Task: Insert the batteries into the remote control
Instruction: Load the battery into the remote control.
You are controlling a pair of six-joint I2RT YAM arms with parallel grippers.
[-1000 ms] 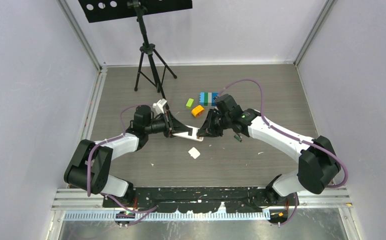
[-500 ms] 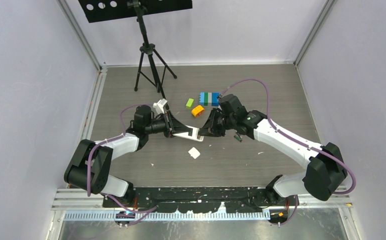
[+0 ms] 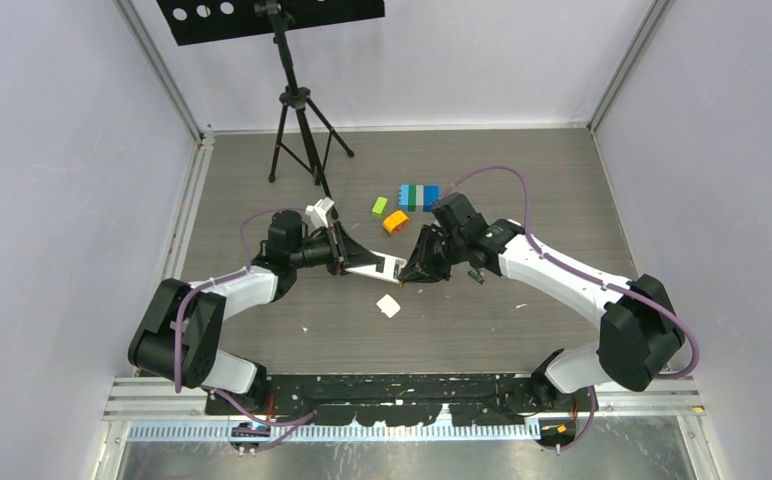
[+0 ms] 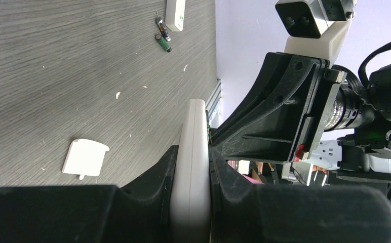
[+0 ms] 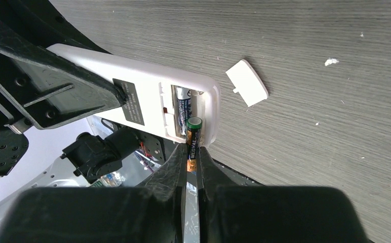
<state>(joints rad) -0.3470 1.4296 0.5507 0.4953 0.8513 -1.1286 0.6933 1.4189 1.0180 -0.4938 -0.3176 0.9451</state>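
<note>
Over the tabletop (image 3: 482,330): left jaws clamped on the remote control (image 5: 148,96), bay open, one seated cell (image 5: 182,107) inside. Right jaws clamped on a battery (image 5: 193,132), nose at the empty slot. Best: check polarity, tilt into the spring end, press flat before letting go.

Pale lavender walls (image 3: 52,150) are enclosing a grey wood-grain floor (image 3: 562,160) on three sides, with aluminium rails (image 3: 160,70) running along the upper corners. A black tripod (image 3: 295,100) is standing left of upper centre, carrying a black perforated panel (image 3: 332,8) at the top edge. Soft, even light is falling throughout.
</note>
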